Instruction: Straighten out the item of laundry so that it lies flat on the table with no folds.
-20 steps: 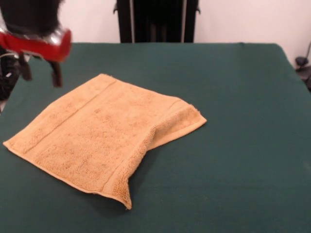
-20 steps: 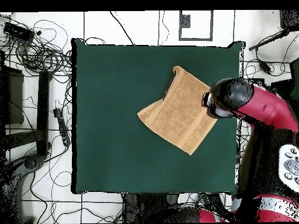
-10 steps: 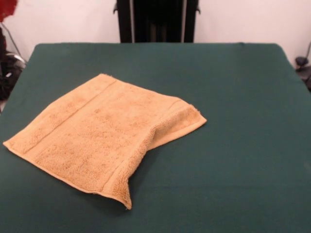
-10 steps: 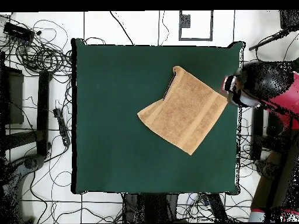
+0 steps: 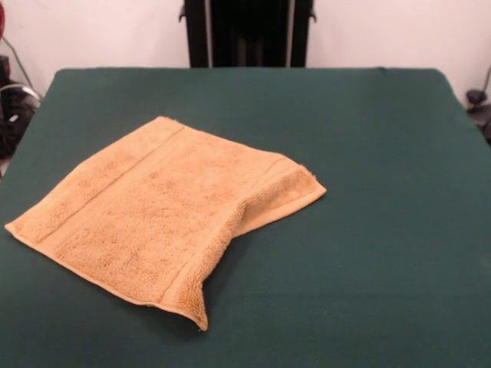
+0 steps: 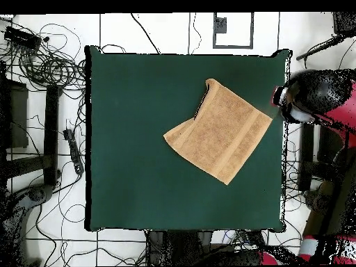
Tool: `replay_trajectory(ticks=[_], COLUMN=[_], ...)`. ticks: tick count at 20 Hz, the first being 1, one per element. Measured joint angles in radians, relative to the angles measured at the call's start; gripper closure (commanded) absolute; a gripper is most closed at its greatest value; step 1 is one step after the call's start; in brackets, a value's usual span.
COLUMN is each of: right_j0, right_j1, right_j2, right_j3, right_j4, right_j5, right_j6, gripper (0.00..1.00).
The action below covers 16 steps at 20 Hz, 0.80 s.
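Note:
The item of laundry (image 5: 153,218) is a golden-orange towel lying on the left half of the dark green table (image 5: 368,153). Its right side is doubled over, and a thick raised fold runs down to the near corner (image 5: 201,310). A woven band shows along its left edge. From above, the towel (image 6: 221,132) sits right of the table's (image 6: 132,139) middle, with the folded flap at its left. The red and black arm's end (image 6: 295,103) hangs just beyond the table's right edge, apart from the towel. The arm's bulk covers the gripper from above.
Tangled cables (image 6: 49,62) and a black stand (image 6: 52,132) lie on the floor left of the table in the overhead view. A white box (image 6: 233,29) sits beyond the table's top edge. A sliver of red arm (image 5: 1,19) shows at the front view's left edge.
The arm has pulled away from the towel's corner to beyond the table's edge, leaving the front view almost entirely. The towel has not moved.

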Motion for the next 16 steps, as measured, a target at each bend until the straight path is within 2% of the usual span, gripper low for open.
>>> replay_trajectory(ticks=[6,16], right_j0=[-0.017,-0.048], right_j1=[0.134,0.304], right_j2=[0.026,0.06], right_j3=[-0.084,-0.132], right_j4=[-0.017,-0.072], right_j5=[-0.004,-0.056], right_j6=[0.0,0.0], gripper=[0.0,0.0])
